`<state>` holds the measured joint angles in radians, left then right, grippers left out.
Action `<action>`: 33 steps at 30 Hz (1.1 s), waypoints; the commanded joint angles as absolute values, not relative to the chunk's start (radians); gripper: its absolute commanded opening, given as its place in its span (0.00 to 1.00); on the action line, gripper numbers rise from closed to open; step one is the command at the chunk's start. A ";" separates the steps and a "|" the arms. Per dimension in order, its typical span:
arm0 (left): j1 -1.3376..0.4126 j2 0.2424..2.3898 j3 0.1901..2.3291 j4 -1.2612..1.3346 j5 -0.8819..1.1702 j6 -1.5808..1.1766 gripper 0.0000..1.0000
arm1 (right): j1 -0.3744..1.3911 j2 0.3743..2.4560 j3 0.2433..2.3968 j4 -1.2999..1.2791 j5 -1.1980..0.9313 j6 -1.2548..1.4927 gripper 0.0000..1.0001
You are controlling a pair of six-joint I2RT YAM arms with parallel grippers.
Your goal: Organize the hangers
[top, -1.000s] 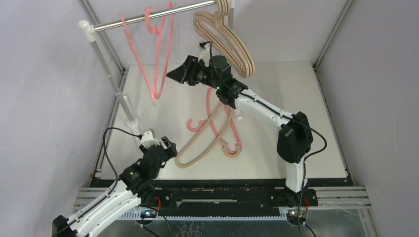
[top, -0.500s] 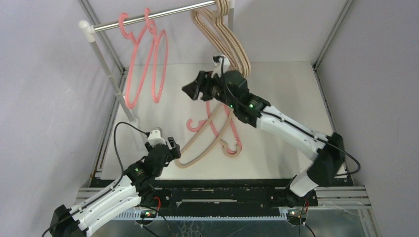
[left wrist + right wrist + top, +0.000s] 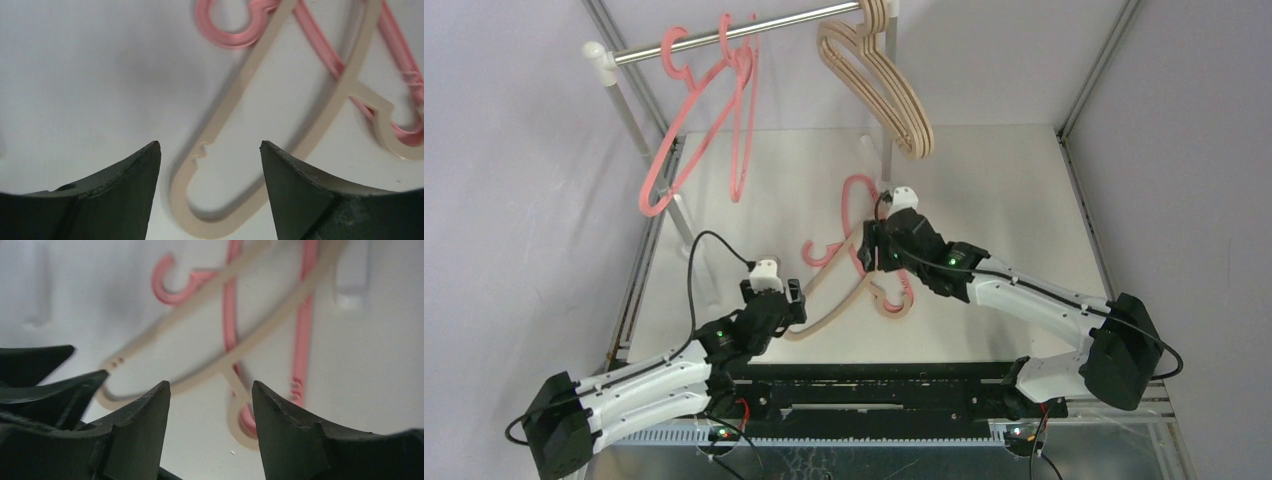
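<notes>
Two hangers on the bench, both hands open

Pink hangers (image 3: 742, 65) hang left on the silver rail (image 3: 794, 21). The left hand (image 3: 210, 150) hovers open, empty, over a beige hanger (image 3: 238, 85) crossing a pink hanger (image 3: 232, 42) on the bench (image 3: 1004, 220) — right hand (image 3: 210, 390) open, empty, above them — beige hangers (image 3: 902, 105) hang right.

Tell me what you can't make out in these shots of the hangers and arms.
Top view: beige hangers on the rail overlap, count unclear; the top edge cuts their hooks.
Top view: right end effector fingertips hide under its own body; contact with the loose pink hanger is unclear.
Left wrist view: the loose beige hanger is blurred, its hook cut by the right edge.
</notes>
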<state>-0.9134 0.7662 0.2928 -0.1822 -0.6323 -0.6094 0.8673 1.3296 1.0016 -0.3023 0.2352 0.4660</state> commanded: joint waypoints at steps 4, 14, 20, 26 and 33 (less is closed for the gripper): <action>-1.128 0.935 0.427 -0.090 -0.768 -0.528 0.77 | 0.758 1.112 0.833 -0.265 0.304 0.537 0.68; -1.171 1.289 0.431 0.131 -0.689 -0.438 0.72 | 0.622 0.962 0.724 -0.271 0.275 0.561 0.68; -1.170 1.378 0.450 0.196 -0.663 -0.388 0.71 | 0.564 0.919 0.668 -0.261 0.218 0.565 0.68; -1.184 1.392 0.441 0.248 -0.565 -0.364 0.70 | 0.517 0.913 0.642 -0.239 0.184 0.561 0.68; -1.185 1.486 0.494 0.234 -0.461 -0.361 0.72 | 0.492 0.909 0.626 -0.226 0.159 0.557 0.67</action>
<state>-1.1805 1.4361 0.4522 0.2298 -0.5591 -0.3870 0.5060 0.9318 0.6285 -0.2794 0.1787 0.5529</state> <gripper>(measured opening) 0.716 0.676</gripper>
